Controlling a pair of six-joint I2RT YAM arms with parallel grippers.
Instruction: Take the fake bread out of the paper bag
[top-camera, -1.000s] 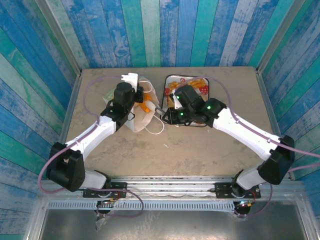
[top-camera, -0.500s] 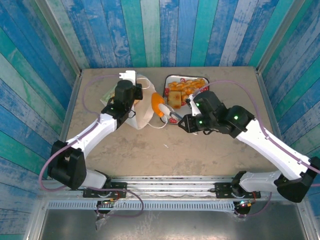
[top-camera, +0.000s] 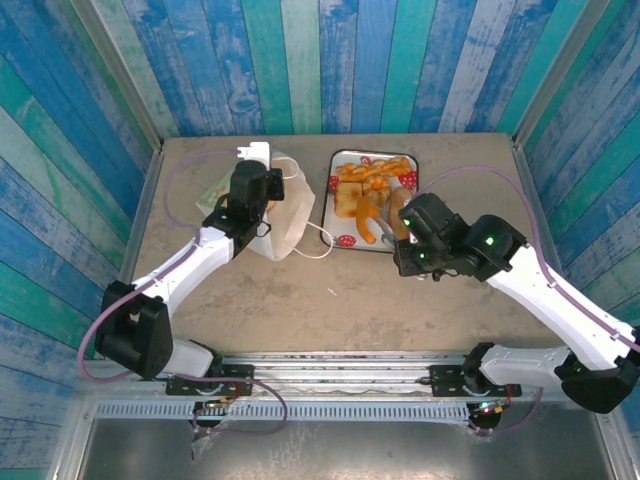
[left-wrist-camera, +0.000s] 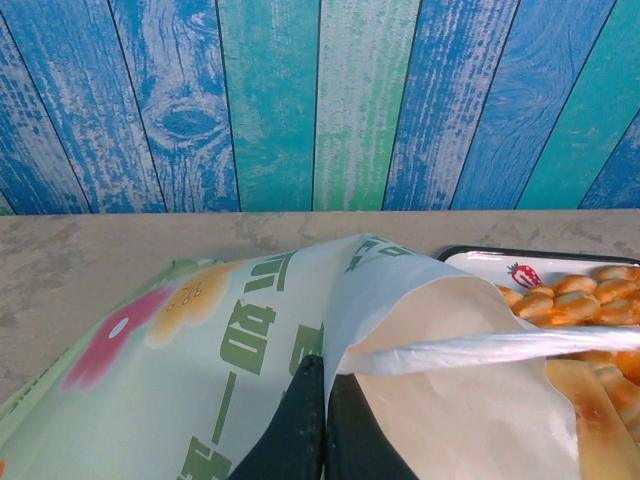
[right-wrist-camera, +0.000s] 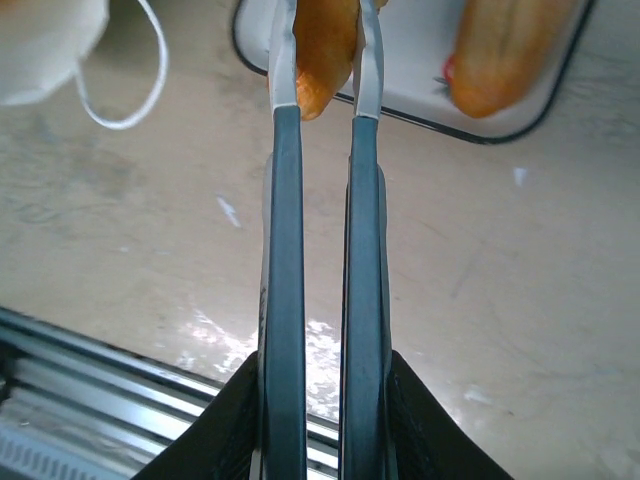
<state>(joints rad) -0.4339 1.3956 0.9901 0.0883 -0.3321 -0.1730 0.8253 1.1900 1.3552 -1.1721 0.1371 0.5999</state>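
The white paper bag (top-camera: 288, 215) with green lettering lies on its side at the back left, its mouth towards the tray. My left gripper (top-camera: 266, 198) is shut on the bag's upper edge; in the left wrist view its dark fingers (left-wrist-camera: 305, 420) pinch the paper (left-wrist-camera: 240, 340). My right gripper (top-camera: 402, 257) hangs over the tray's near edge, shut on an orange piece of fake bread (right-wrist-camera: 325, 45) between its long fingertips (right-wrist-camera: 285, 70). Several more pieces of bread (top-camera: 362, 176) lie on the strawberry-printed tray (top-camera: 375, 153).
The bag's white cord handle (right-wrist-camera: 130, 100) loops over the tan table between bag and tray. Another loaf (right-wrist-camera: 510, 50) rests at the tray's near corner (right-wrist-camera: 415, 75). Blue plank walls close in the back and sides. A metal rail runs along the near edge.
My right gripper has carried the orange bread from the bag's mouth rightwards to the tray's near edge. The left gripper has kept its hold on the bag.
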